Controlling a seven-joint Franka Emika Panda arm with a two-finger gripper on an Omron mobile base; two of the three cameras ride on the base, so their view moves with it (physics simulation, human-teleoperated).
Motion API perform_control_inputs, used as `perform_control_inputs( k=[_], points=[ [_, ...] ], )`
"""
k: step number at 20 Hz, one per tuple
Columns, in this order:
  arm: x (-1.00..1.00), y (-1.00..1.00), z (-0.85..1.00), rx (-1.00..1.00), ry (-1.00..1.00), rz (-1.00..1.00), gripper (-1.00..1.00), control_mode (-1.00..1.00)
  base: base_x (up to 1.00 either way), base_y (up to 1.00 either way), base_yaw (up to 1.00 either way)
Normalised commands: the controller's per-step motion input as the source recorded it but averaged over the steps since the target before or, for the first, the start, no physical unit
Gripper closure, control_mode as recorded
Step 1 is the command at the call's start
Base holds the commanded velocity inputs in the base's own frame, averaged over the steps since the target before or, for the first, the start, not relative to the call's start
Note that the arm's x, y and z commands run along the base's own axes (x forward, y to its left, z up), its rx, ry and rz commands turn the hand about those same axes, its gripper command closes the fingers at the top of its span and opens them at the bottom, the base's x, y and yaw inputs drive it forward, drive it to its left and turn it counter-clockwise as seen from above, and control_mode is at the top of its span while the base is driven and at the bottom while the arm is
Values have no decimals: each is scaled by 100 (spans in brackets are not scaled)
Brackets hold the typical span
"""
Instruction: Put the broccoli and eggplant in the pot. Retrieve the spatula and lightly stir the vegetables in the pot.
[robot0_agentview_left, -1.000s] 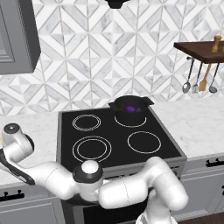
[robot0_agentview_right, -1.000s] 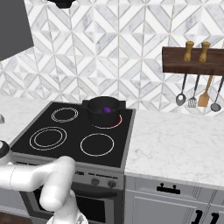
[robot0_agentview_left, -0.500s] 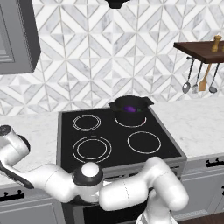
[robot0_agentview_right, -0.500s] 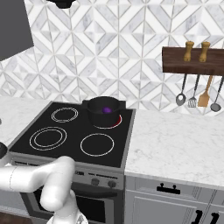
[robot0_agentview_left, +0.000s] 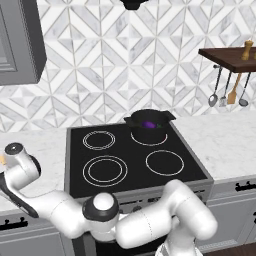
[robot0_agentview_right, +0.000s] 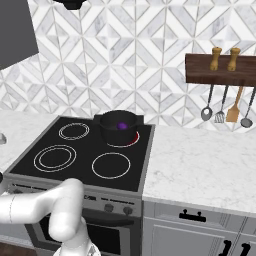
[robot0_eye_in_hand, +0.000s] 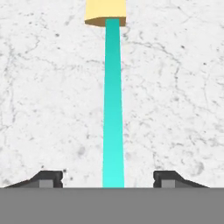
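Spatula (robot0_eye_in_hand: 113, 96): I see it flat on marble counter (robot0_eye_in_hand: 175, 87).
Gripper (robot0_eye_in_hand: 107, 180): fingers spread, either side of teal handle, not touching.
Pot (robot0_agentview_left: 148, 125): eggplant (robot0_agentview_left: 148, 124) inside.

The worktop (robot0_eye_in_hand: 52, 87) is white marble-look stone, speckled and veined, with a matt finish. On it the spatula (robot0_eye_in_hand: 113, 109) has a smooth, plastic-looking teal handle and a matt yellow-orange blade at twelve o'clock. The stove (robot0_agentview_left: 130, 165) top is glossy black glass. The pot (robot0_agentview_left: 148, 123) is matt black.
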Motion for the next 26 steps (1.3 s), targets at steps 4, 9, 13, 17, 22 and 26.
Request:
perform_control_inputs(
  k=[4, 9, 13, 17, 22, 26],
  points=[
    [4, -21, -98, 1, 0, 0, 100, -100, 0, 0, 0],
    [10, 0, -100, 1, 0, 0, 100, -100, 0, 0, 0],
    [0, 0, -100, 0, 0, 0, 100, -100, 0, 0, 0],
    [-3, 8, -85, 8, 11, 0, 100, -100, 0, 0, 0],
    [-11, 52, -67, 9, 9, 0, 100, -100, 0, 0, 0],
    [-37, 42, -85, 1, 0, 2, 100, -100, 0, 0, 0]
  ],
)
